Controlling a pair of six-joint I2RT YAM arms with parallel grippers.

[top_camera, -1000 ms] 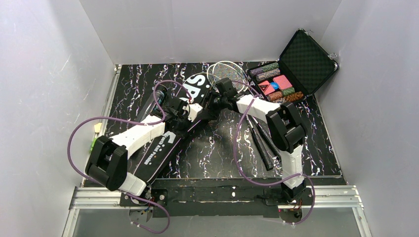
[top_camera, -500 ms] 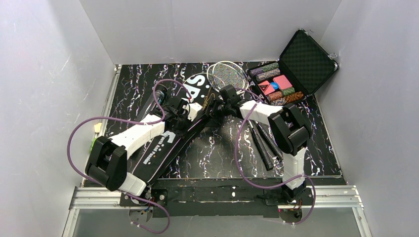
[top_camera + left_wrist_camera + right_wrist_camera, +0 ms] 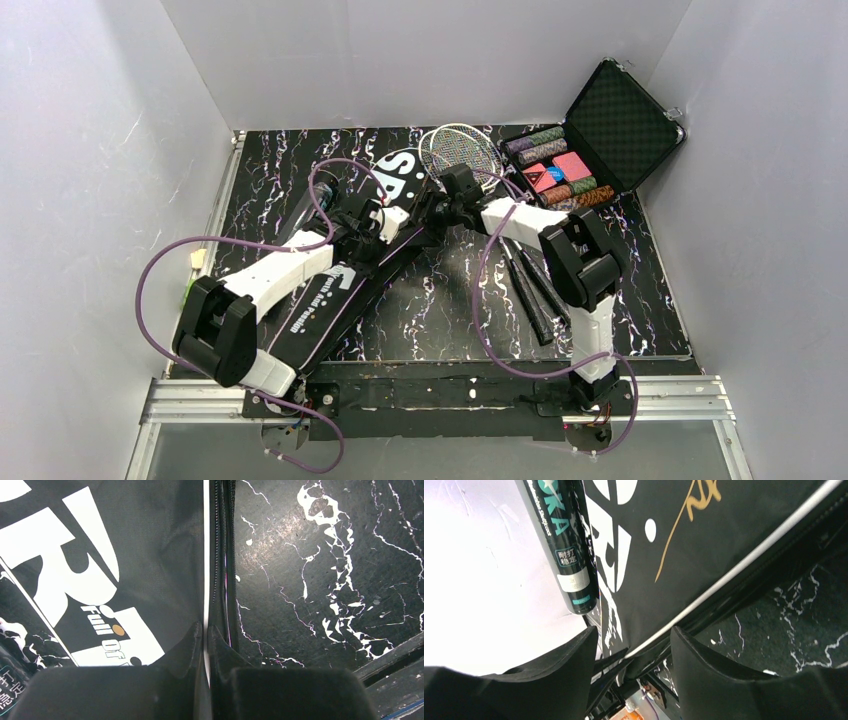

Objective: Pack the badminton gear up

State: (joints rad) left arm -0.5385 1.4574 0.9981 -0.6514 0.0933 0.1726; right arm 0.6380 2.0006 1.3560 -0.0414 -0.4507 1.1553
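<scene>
Presumably bag-opening step: bag [image 3: 325,305] lies from 7 toward 12 o'clock, left gripper [image 3: 205,627] pinches its piped edge, right gripper [image 3: 634,640] gapes astride that edge; next, right likely must close and part the seam.

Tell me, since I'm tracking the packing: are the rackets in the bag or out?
Out. The rackets lie in the open right of the bag, heads and grips showing.

The right tool [image 3: 430,207] has shifted slightly along the bag [image 3: 325,300] edge
</scene>
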